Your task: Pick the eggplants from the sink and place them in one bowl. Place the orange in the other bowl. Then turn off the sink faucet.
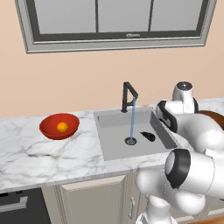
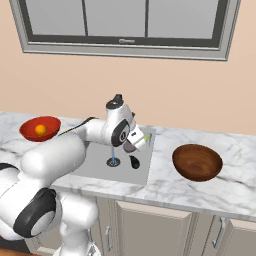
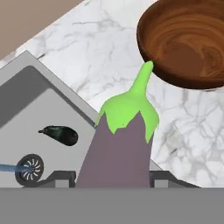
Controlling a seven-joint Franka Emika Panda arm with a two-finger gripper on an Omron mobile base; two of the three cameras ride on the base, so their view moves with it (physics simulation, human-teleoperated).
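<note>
Here, no legible writing, fingers (image 3: 111, 177) gripping pale eggplant (image 3: 120, 148)

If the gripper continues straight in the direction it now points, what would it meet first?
Probably the marble counter beside the sink. The gripper, shut on the pale eggplant, looks along it toward bare counter just left of the brown bowl; depth is uncertain.

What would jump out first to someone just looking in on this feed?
The pale purple eggplant held in the gripper, its green stem aimed toward the brown bowl on the counter right of the sink. Next, the blue stream running from the black faucet to the drain, with the dark eggplant lying beside it in the basin. Far left, the orange sits in the red bowl.
</note>
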